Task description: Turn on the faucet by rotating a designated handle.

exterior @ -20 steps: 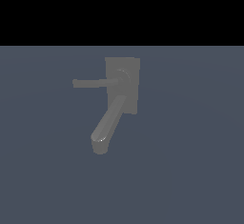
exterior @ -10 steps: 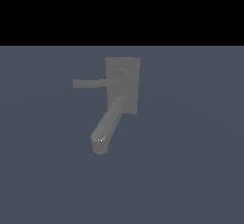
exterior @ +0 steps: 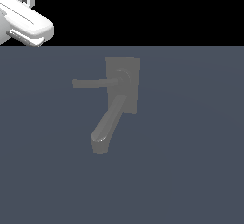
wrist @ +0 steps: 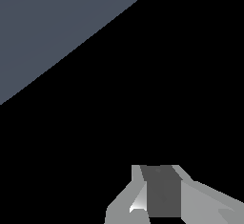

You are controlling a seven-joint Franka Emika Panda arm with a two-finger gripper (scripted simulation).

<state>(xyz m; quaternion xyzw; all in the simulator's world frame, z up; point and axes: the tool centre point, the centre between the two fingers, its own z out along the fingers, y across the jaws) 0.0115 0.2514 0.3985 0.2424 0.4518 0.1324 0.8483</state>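
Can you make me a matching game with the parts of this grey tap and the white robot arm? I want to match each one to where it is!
Things:
1. handle
2. spout
3. back plate
4. robot arm

Places:
A. top corner on the exterior view's left
B. flat rectangle behind the hub
C. thin rod pointing to the exterior view's left
D. thick piece with a downturned tip

Pairs: 1-C, 2-D, 3-B, 4-A
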